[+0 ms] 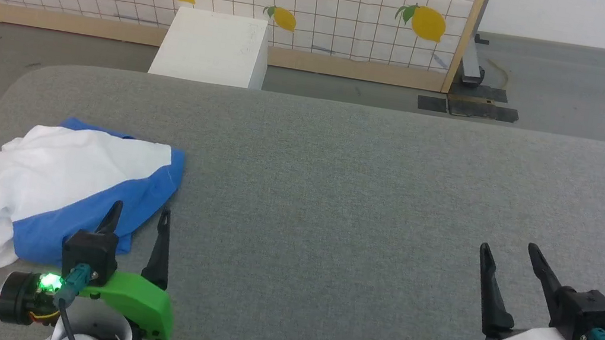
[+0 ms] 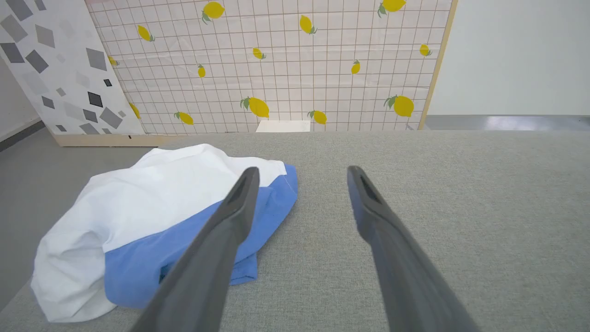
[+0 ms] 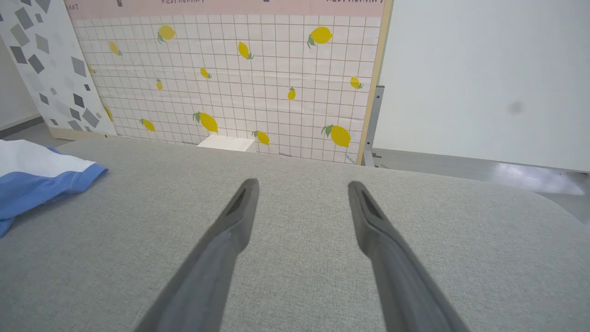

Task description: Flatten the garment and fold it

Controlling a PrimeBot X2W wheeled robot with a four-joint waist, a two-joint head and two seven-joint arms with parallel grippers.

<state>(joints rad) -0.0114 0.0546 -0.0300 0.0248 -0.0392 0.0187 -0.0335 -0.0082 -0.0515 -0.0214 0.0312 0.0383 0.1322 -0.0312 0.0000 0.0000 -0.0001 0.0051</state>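
the shirt (image 1: 55,181) lies in a crumpled heap at about 8 o'clock on the grey table (image 1: 336,187), close to its edge. white cloth is on top, and a blue sleeve (image 1: 113,195) wraps the 4 o'clock side of the heap. it is not flat and no fold is made.

the left gripper (image 1: 142,208) is at 7 o'clock, with its fingers well spread and nothing between them. one finger lies over the blue sleeve and the other over bare table at 3 o'clock of the heap. i cannot tell if the finger touches the cloth. the right gripper (image 1: 508,247) is at 4 o'clock, far from the shirt, with its fingers also spread and empty above bare table. a white box (image 1: 212,48) stands on the floor behind the table at 11 o'clock.

i judge the shirt light, soft and limp. it will hang and crease when it is lifted, and it does not break. it is much larger than a gripper, so one pinch carries only a small part and the rest drags on the table. layers are on top of each other, so a deep pinch may take two of them together. the sleeve hem at 3 o'clock of the heap seems the best first hold, because it is an open edge. the lower hem is hidden.
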